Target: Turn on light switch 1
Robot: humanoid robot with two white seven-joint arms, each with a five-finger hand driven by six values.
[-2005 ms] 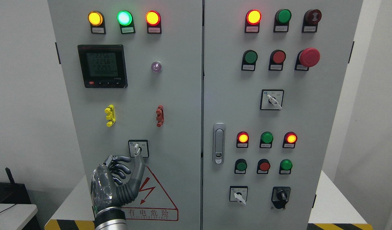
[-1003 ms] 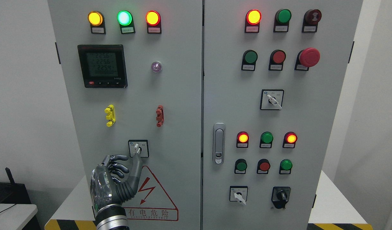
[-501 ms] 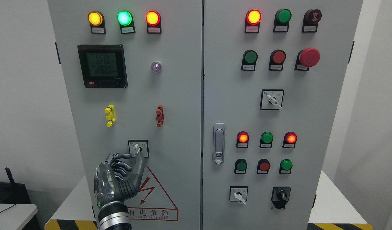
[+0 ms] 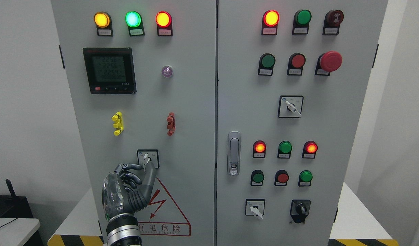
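Big grey cabinet [image 4: 182,102] fills the view, two doors side by side, its top and bottom both cut off by the frame. On the left door, the black meter [image 4: 109,70] shows pale digits too faint to read. Down low, the warning triangle [image 4: 168,208] is partly covered by the left hand [image 4: 125,191], whose arm comes up from the bottom edge, only the wrist showing. Thumb and forefinger fingers [image 4: 146,174] close in on the white lever of the rotary switch [image 4: 148,159], low on the left door; the other fingers curl under. Whether they truly pinch the lever or only touch it is hard to tell. The switch labels are too small to read.
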